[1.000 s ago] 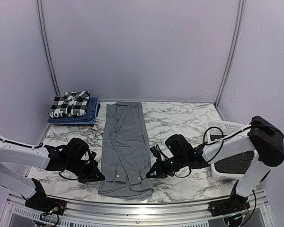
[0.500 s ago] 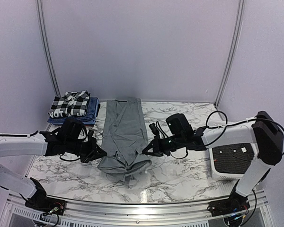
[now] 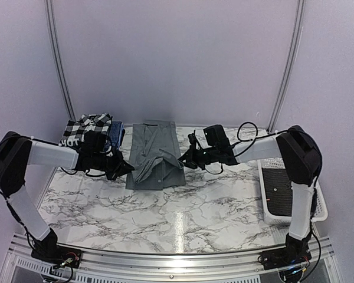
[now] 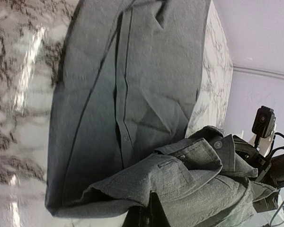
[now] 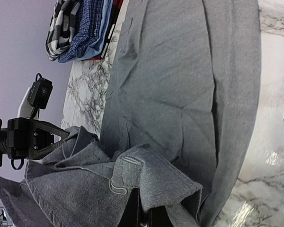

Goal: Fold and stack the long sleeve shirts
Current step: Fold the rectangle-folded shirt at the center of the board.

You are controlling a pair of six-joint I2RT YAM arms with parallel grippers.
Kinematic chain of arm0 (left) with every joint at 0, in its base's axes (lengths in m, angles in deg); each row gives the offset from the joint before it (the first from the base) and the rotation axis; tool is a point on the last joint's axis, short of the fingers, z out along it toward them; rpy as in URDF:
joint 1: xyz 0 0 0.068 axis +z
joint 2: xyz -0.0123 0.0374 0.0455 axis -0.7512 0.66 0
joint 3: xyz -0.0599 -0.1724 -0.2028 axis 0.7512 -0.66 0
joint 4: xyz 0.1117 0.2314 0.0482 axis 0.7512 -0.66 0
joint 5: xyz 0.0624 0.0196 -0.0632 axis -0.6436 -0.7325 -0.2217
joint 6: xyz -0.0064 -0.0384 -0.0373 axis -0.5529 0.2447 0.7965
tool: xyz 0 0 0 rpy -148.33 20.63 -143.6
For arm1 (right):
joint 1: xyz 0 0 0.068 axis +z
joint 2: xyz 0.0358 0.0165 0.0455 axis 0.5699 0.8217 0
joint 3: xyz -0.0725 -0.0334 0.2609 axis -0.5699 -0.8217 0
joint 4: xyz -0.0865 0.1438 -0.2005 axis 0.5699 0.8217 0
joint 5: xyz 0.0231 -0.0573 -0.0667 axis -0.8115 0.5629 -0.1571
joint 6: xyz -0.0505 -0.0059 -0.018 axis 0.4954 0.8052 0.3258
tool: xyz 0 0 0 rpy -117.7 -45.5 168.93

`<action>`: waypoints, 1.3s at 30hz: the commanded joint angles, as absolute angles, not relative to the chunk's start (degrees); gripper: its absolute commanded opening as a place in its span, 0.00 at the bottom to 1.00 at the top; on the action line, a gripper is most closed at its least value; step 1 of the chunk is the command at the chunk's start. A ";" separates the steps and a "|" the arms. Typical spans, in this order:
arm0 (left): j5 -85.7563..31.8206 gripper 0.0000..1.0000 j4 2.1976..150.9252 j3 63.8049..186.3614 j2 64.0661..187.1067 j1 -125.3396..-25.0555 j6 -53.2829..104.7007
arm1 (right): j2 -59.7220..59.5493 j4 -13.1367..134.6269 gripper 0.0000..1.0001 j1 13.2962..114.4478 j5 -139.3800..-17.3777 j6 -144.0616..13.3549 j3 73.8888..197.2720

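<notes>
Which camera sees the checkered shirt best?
The top external view: the black-and-white checked shirt lies folded atop the blue shirt, mostly in sight. The right wrist view catches only a corner; the left wrist view misses it.

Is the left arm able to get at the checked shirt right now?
Probably, though not freely: the checked shirt lies close beside the left end effector with nothing between, but that end effector is shut on the grey shirt and would need to let go first.
</notes>
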State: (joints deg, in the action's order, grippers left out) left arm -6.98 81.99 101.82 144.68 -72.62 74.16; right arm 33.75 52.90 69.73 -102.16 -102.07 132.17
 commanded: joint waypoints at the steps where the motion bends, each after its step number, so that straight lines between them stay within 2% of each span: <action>1: -6.87 0.00 86.09 106.42 151.58 -70.74 73.00 | 39.93 48.91 0.00 67.85 -103.05 -104.09 139.13; 7: -10.45 0.00 86.22 106.71 154.91 -70.41 72.10 | 46.43 48.45 0.00 67.17 -102.96 -105.13 143.82; 15: -11.76 0.00 88.39 102.94 156.79 -70.73 72.58 | 46.85 49.06 0.00 67.48 -100.60 -105.78 141.27; 23: -12.73 0.00 90.21 96.22 153.64 -74.88 74.61 | 40.07 47.66 0.00 69.61 -97.19 -106.79 129.68; 30: -15.28 0.00 90.98 85.57 143.02 -79.76 77.66 | 29.04 45.10 0.00 73.37 -93.57 -108.88 115.36; 35: -15.89 0.00 90.98 82.84 137.11 -80.25 78.46 | 25.20 46.42 0.00 75.24 -92.18 -108.84 113.09; 37: -15.89 0.00 90.90 82.88 136.76 -80.25 78.46 | 25.36 48.01 0.03 75.35 -92.04 -108.01 114.86; 39: -15.62 0.00 90.93 83.37 137.03 -80.25 78.07 | 25.56 49.38 0.12 75.38 -91.84 -107.11 116.72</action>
State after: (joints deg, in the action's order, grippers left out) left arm -14.37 92.52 83.20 137.84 -80.42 78.14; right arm 26.42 46.63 75.50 -94.22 -108.19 113.31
